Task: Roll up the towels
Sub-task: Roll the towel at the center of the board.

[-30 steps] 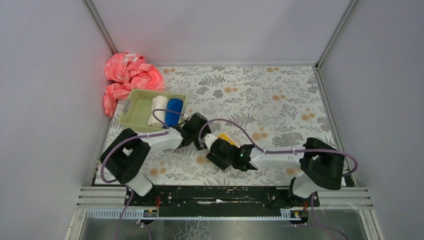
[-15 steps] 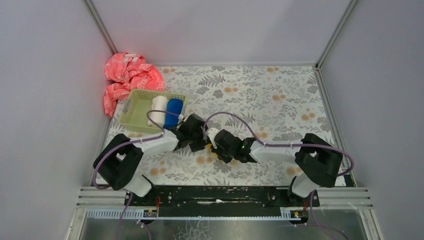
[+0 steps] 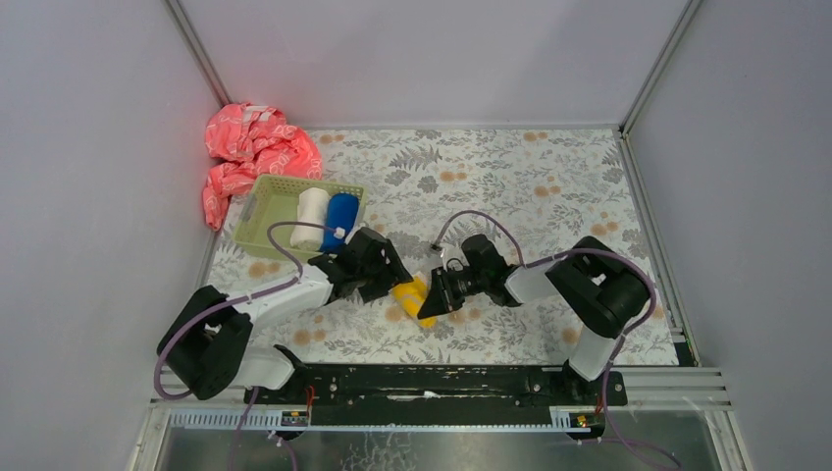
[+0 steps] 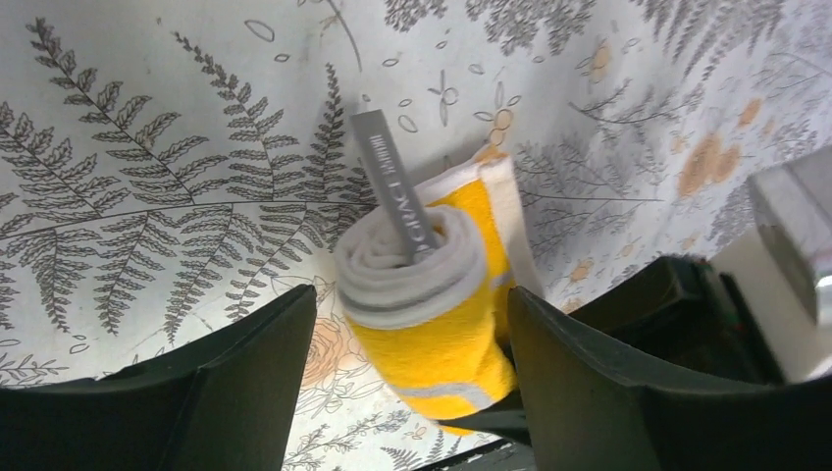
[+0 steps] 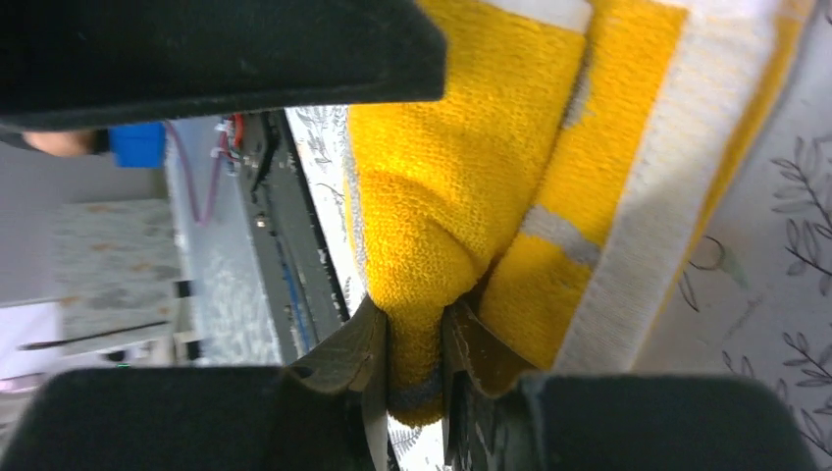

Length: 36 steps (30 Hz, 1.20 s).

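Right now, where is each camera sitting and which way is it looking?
Top: high behind the arms, looking down at the table and basket; both arms show.
Left wrist: on the left arm, looking down at the rolled yellow towel between the open left gripper.
Right wrist: on the right arm, looking low along the table; right gripper pinches that towel.
All three share the yellow towel.

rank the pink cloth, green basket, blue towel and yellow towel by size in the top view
pink cloth
green basket, nearly as big
blue towel and yellow towel: too alike to rank
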Motion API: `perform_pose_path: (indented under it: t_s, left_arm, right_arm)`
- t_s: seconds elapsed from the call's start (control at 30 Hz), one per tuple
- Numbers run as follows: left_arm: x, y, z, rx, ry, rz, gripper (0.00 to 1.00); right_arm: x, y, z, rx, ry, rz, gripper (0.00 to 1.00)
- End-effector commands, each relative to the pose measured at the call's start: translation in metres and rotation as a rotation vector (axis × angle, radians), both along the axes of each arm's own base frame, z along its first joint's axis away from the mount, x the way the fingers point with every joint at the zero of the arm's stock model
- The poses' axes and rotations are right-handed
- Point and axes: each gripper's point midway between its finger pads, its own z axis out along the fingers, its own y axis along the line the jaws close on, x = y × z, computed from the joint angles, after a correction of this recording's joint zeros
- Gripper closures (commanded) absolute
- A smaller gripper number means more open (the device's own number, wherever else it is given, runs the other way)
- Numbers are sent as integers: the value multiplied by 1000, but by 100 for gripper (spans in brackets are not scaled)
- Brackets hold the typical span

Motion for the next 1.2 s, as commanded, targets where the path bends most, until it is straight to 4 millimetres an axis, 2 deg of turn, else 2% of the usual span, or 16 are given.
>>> perform_pose_path:
  t_s: [0.0, 0.17, 0.27, 0.4, 0.5, 0.67, 0.8, 0.9, 1.03, 1.17]
  left_arm:
    - [1, -7, -10, -25, 17, -9, 33]
    - [2, -22, -21, -14, 38, -51, 50]
    - [2, -22, -30, 10, 57, -59, 56]
    - [1, -18, -41, 50, 83, -67, 60]
    - [-1, -17, -47, 66, 97, -71, 61]
    - [-2, -14, -49, 84, 102, -76, 62]
    - [-3, -12, -49, 95, 105, -78, 62]
    - [-3, -12, -49, 97, 103, -77, 62]
    - [-3, -12, -49, 99, 104, -79, 62]
    - [-2, -12, -49, 99, 103, -80, 61]
  right_arm:
    - [-2, -4, 9, 134, 235, -40, 85]
    - [7, -14, 4, 183, 324, -132, 81]
    - [9, -18, -1, 127, 281, -152, 68]
    - [21, -35, -5, -48, 132, -181, 52]
    - [28, -54, 6, -184, 14, -206, 43]
    - [41, -72, 33, -363, -241, -226, 36]
    - [44, -62, 59, -445, -462, -200, 34]
    - [37, -47, 66, -476, -574, -160, 33]
    - [29, -29, 63, -522, -682, -111, 32]
    - [21, -16, 45, -575, -726, -57, 32]
